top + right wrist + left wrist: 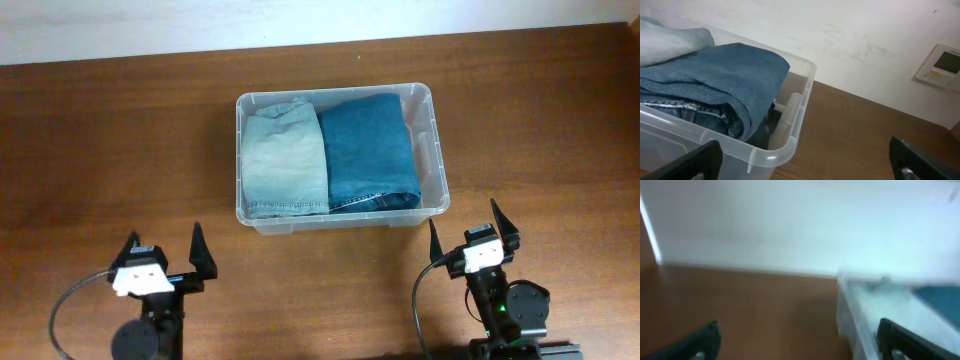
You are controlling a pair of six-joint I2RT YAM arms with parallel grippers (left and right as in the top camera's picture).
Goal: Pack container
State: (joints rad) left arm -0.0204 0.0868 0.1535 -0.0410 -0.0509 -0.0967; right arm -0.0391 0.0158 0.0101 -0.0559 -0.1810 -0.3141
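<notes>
Sitting toward the back of the brown wooden desk (120, 130), the clear plastic rectangular container (345, 219) with rounded corners already holds two garments side by side. A folded pair of pale, washed-out blue jeans (285, 160) fills its left half and a folded pair of dark blue jeans (368, 150) fills its right half. Both stacks rise about to the rim, and no loose garment shows on the desk in the overhead view, so the packing looks largely done.

The left end effector (165, 245) and the right end effector (467, 230) are both at the near edge of the desk. Each has its fingers spread wide and grips nothing.

The container lies ahead of both end effectors and between them, with its long axis running left to right across the desk. The right arm is the nearer one. It stands just off the container's front right corner, and in the right wrist view that corner (795, 130) and the dark jeans (715, 75) sit close ahead and to the left of its fingers. The left arm is farther off. Its blurred wrist view shows the container (855, 310) only at the right edge, so a reach from that side would have to travel forward and to the right.
</notes>
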